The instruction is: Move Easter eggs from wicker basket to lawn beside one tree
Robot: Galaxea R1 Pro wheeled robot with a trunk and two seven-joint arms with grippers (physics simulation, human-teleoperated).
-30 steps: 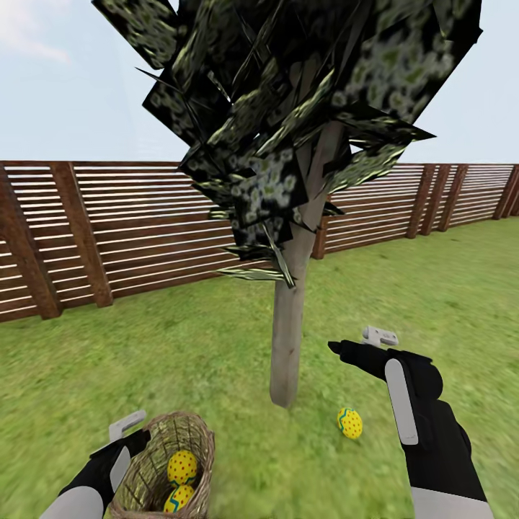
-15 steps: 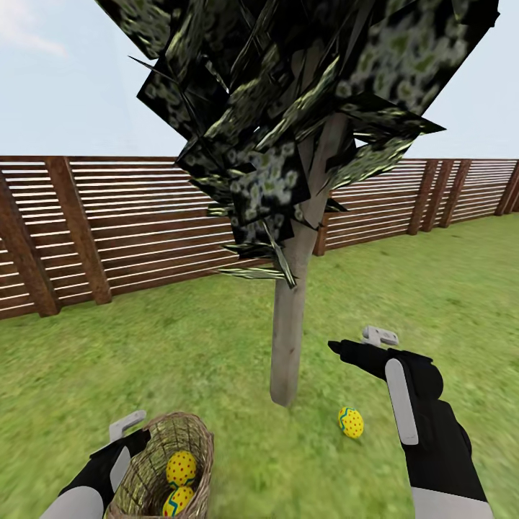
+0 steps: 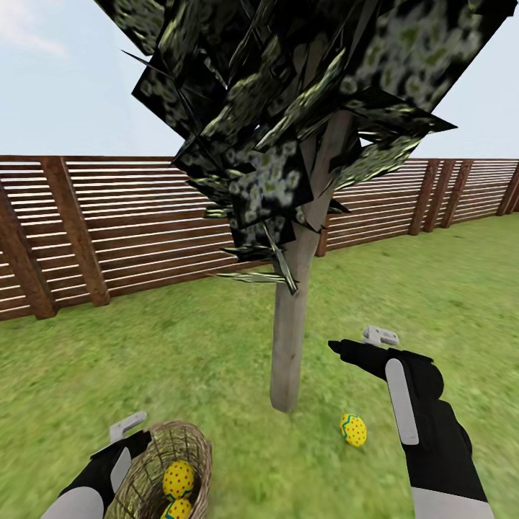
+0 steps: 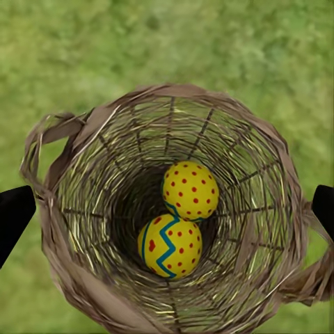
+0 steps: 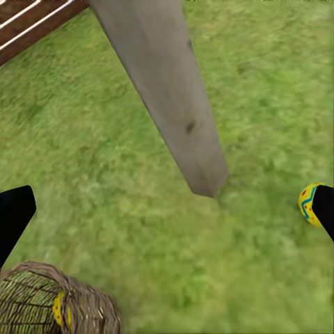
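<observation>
— beside the trunk, what lies on the grass?

— one egg on the lawn [image 3: 202, 360], near the foot of the tree [image 3: 292, 346], a little to its right and nearer the robot. that lone egg [image 3: 353, 430] is yellow with red dots and a blue zigzag band; its long axis looks close to upright, tipped slightly left at the top. in the right wrist view its edge [image 5: 309, 204] peeks out beside a dark fingertip.

— and the other two?

— down in the wicker basket [image 3: 148, 479], at near left. the basket stands upright, mouth up. from above, the dotted egg [image 4: 190, 190] sits at the bottom touching the zigzag egg [image 4: 170, 245]. the dotted one looks almost round from this angle, so i cannot tell which way it points; the zigzag one shows its band running across it.

— the hands?

— the left gripper [image 4: 167, 209] hangs over the basket's mouth, fingers spread wide to either side of the rim, holding nothing. the right gripper [image 5: 167, 209] is up over the grass right of the trunk, fingers apart too, empty.

— behind it all?

— a brown slatted fence [image 3: 130, 231] runs across the far side of the garden, with pale sky above.
</observation>
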